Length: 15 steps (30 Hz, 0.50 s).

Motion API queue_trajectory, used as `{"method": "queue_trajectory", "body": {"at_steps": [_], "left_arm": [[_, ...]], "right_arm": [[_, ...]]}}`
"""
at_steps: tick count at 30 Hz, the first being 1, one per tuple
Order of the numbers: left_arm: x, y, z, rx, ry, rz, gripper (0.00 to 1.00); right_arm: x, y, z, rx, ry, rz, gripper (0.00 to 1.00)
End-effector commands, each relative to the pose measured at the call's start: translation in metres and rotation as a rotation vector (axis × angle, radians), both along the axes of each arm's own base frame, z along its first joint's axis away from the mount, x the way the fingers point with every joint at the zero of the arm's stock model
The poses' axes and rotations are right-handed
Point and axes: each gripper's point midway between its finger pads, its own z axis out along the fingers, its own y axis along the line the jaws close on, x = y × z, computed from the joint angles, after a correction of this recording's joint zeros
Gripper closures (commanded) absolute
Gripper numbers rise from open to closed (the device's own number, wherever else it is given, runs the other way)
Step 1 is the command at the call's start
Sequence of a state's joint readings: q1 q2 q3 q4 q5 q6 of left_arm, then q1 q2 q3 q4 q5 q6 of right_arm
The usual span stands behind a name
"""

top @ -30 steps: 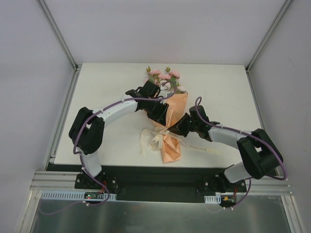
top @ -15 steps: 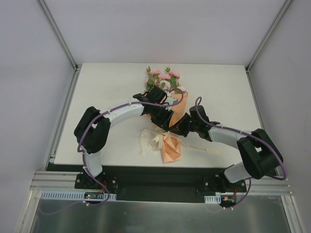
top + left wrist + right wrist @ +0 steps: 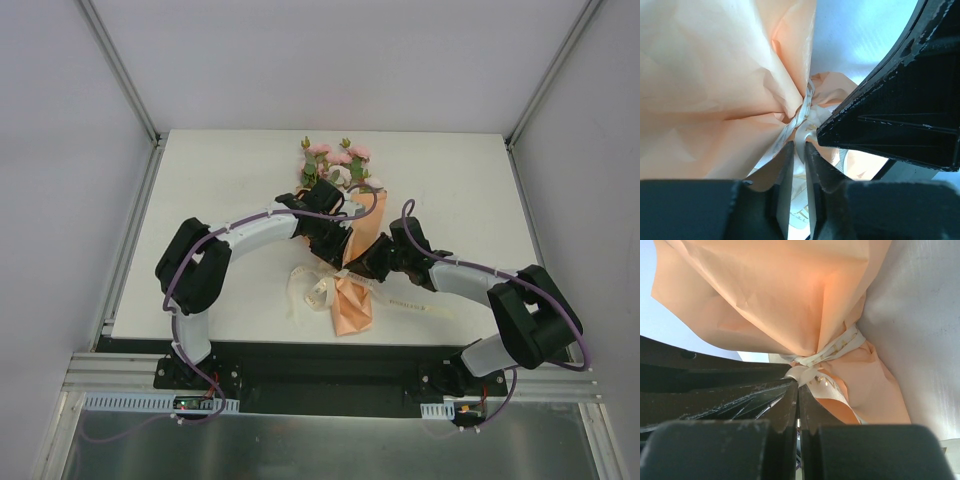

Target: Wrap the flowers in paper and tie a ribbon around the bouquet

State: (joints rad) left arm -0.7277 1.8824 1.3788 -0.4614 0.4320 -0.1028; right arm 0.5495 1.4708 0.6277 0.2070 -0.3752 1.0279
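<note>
Peach-orange paper, thin and creased all over, is gathered into a cone and cinched at a narrow waist, so it fans out in soft folds on both sides. Round that waist goes the ribbon, a flat cream fabric strip that looks a bit crinkly. More of it lies in loose loops on the table, just left of the cone's bottom end. Pale pink flowers with small green leaves poke out of the wide far end. The whole bouquet lies flat near the middle of the table, blooms pointing away from the arm bases.

Both arms meet right at the tie. Coming in from the left, the left gripper has its 2 black fingers squeezed onto a strand of ribbon running between them. Over on the other side, the right gripper has its fingers pressed flat together with a folded bit of ribbon touching the tips. Can't tell if that bit is actually nipped in there. The 2 sit just beside each other.

As for the table, it's a plain, smooth, matte white board. Pale grey walls box it in on 3 sides, with aluminium rails in the corners. A black plate at the near edge carries the arms.
</note>
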Motion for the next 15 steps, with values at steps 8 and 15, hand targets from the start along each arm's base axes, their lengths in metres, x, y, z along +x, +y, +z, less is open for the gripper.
{"method": "queue_trajectory", "body": {"at_steps": [8,15], "left_arm": [[0.007,-0.009,0.028,-0.096,-0.100,0.009,1.00],[0.017,0.000,0.043,-0.164,-0.162,0.068,1.00]], "right_arm": [[-0.002,0.010,0.014,0.031,-0.068,0.056,0.99],[-0.017,0.004,0.005,-0.107,-0.173,0.191,0.96]]}}
